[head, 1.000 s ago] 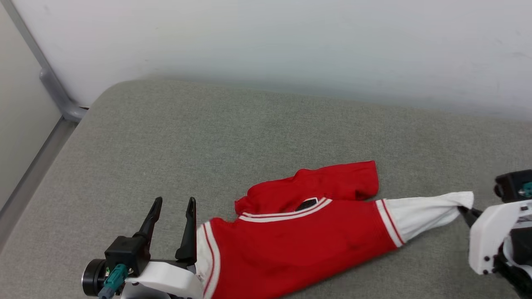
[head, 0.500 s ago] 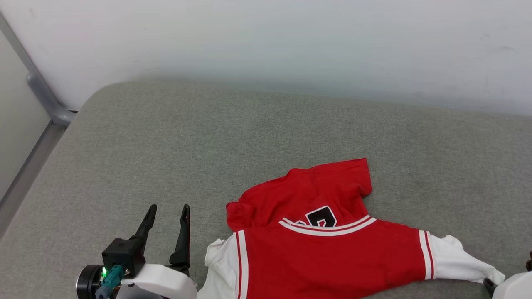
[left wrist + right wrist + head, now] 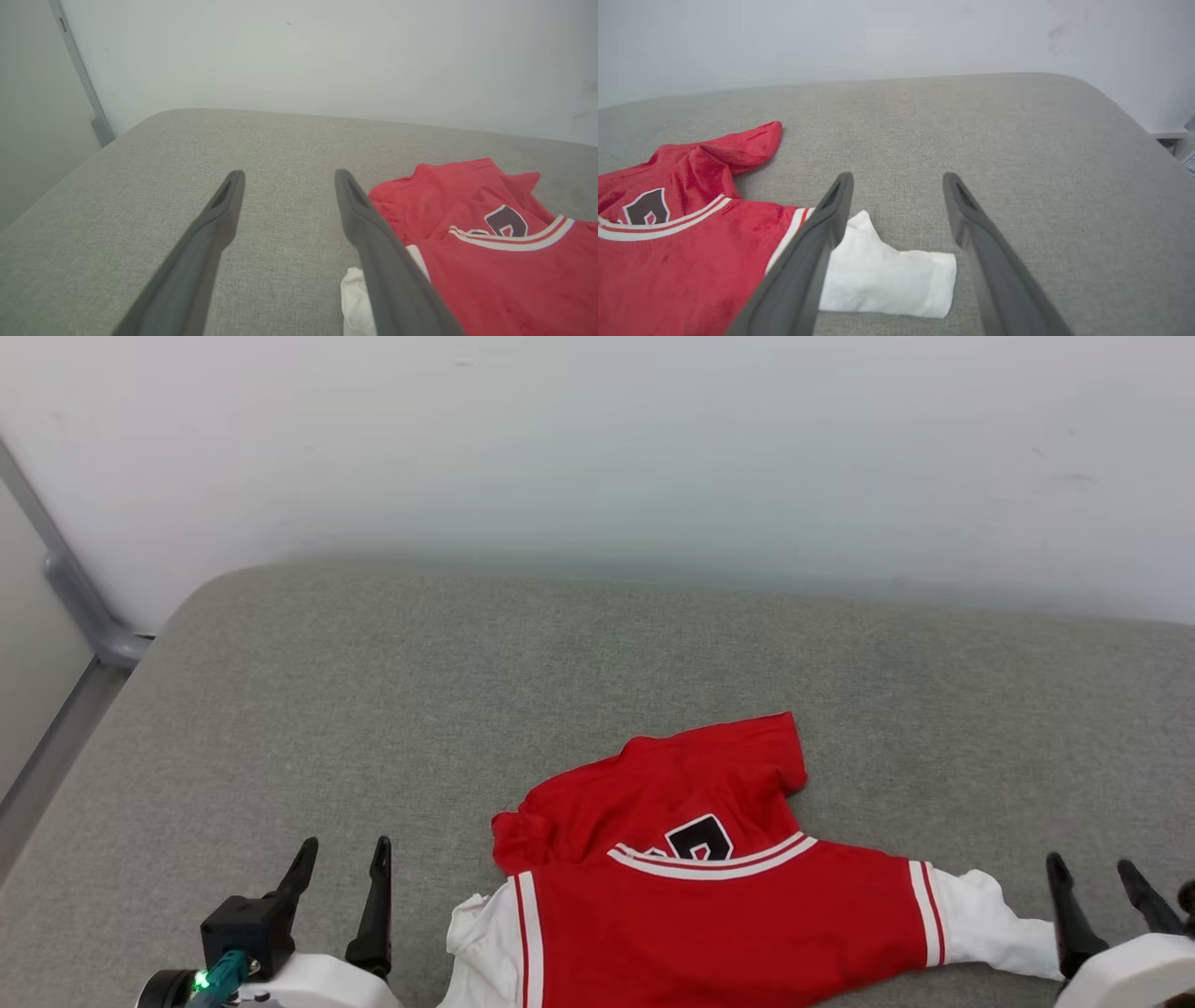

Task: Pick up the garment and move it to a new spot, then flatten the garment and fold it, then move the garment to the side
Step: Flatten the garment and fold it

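Grey woven-fabric worktop (image 3: 467, 691) with rounded corners, set against a plain white wall (image 3: 653, 448) under soft, even light. Beyond the left corner, a grey metal rail (image 3: 70, 588) slants down the wall and bends alongside a pale beige panel (image 3: 28, 700).

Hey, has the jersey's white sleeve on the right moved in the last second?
Yes. Measured against the cushion's far edge, the white sleeve has dropped back toward the robot and lies slack by the open right pincer.
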Tool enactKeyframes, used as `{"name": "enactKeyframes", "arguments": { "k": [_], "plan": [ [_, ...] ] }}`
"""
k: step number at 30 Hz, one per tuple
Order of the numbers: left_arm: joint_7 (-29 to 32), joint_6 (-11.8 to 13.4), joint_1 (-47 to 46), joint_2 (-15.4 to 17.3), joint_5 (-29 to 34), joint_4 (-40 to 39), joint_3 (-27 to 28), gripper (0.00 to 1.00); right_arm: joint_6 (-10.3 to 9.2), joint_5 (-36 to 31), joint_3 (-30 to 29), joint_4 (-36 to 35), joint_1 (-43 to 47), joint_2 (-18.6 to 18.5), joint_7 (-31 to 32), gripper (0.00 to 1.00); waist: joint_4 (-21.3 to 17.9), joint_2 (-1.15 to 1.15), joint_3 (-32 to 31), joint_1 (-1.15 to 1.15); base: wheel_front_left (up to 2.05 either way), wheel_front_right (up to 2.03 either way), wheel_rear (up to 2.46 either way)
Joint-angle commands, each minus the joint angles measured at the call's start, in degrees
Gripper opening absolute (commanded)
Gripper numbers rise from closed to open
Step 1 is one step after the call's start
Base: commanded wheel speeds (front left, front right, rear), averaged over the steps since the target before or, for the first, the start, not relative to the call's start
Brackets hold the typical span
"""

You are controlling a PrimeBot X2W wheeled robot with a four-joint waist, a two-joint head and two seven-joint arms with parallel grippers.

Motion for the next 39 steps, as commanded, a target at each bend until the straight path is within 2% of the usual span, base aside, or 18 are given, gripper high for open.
{"name": "enactKeyframes", "arguments": {
  "k": [1,8,13,16,23,24,26,28,39],
  "plan": [
    [0.5,0.4,0.8,0.4,-0.4,0.0,0.3,1.00,-0.02,-1.2,1.0,-1.8,0.9,0.9,-1.6,1.00,-0.5,0.00,-0.4,0.00,0.00,0.00,0.00],
    [3.1,0.6,1.9,1.6,-1.9,0.1,1.1,1.00,-0.02,-5.3,6.1,-10.7,3.8,3.3,-6.1,1.00,-1.8,0.00,-1.4,0.00,0.00,0.00,0.00],
    [7.1,-0.2,2.4,2.5,-3.7,0.1,0.6,1.00,-0.02,-6.1,8.9,-15.7,6.8,4.8,-6.3,1.00,-2.5,0.00,-1.8,0.00,0.00,0.00,0.00],
    [13.0,-1.9,1.5,3.7,-5.9,0.2,-0.5,1.00,-0.02,-5.8,9.7,-18.2,8.3,5.4,-5.8,1.00,-3.0,0.00,-1.7,0.00,0.00,0.00,0.00],
    [32.4,-5.8,-2.8,8.1,-11.0,-0.4,-4.0,1.00,-0.02,-4.3,11.2,-21.3,9.1,6.0,-4.6,1.00,-5.3,0.00,-0.5,0.00,0.00,0.00,0.00],
    [37.0,-6.7,-4.1,9.0,-12.2,0.2,-4.8,1.00,-0.03,-3.9,11.6,-21.6,8.6,6.0,-4.6,1.00,-6.1,0.00,0.0,0.00,0.00,0.00,0.00],
    [40.8,-7.3,-5.2,9.3,-13.3,0.8,-5.7,1.00,-0.02,-3.6,11.8,-21.4,8.1,6.0,-4.4,1.00,-7.0,0.00,0.6,0.00,0.00,0.00,0.00],
    [43.3,-7.7,-6.2,9.4,-14.3,1.7,-6.1,1.00,-0.02,-3.0,11.8,-21.1,7.7,6.0,-4.3,1.00,-7.9,0.00,1.3,0.00,0.00,0.00,0.00],
    [49.0,-10.8,-12.2,8.3,-14.9,9.4,-9.2,1.00,-0.02,-1.0,12.0,-19.8,4.9,6.0,-5.5,1.00,-10.9,0.00,7.5,0.00,0.00,0.00,0.00]
  ]
}}
